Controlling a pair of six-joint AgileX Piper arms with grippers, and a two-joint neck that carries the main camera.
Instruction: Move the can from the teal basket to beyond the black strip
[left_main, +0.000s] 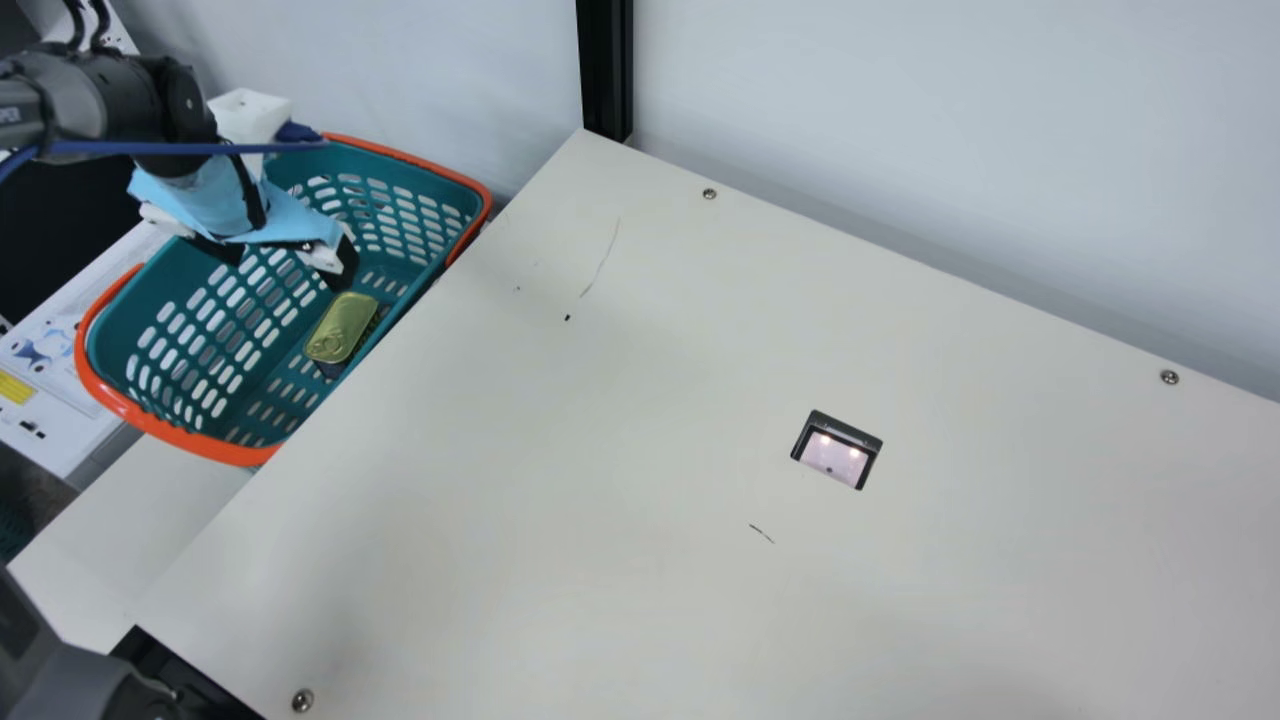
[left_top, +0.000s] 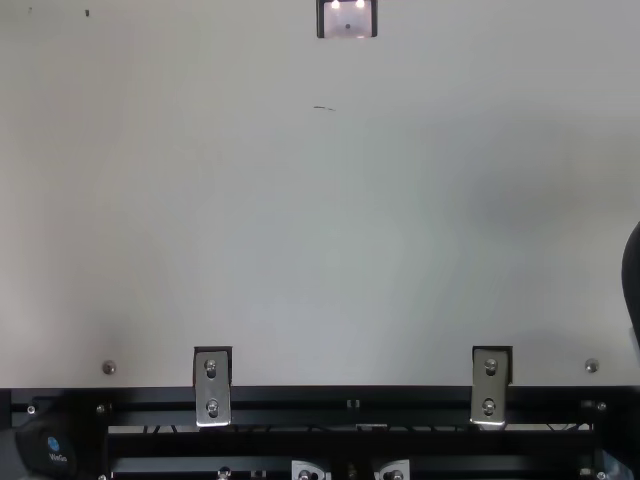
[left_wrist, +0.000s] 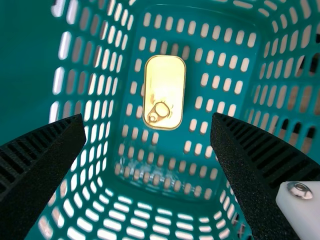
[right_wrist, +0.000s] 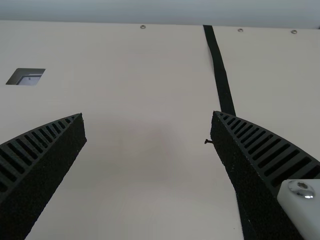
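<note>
Gold can (left_wrist: 165, 82) lies ring pull (left_wrist: 158, 111) up, low in teal basket (left_main: 400, 172); we guess stiff, lightish, slick. We'd pinch the long sides, midway. Left claw (left_wrist: 148, 119) above, wide open, holding nothing. Lift must clear basket rim, then desk (right_wrist: 125, 75) edge. Right claw (right_wrist: 149, 116) wide open, empty; desk past black strip (right_wrist: 218, 65) looks roomy.

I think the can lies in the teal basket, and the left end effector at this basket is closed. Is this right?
One part is wrong: the left end effector is open, not closed. The left wrist view shows its fingers wide apart. It is at the teal basket, and the can lies inside.
</note>
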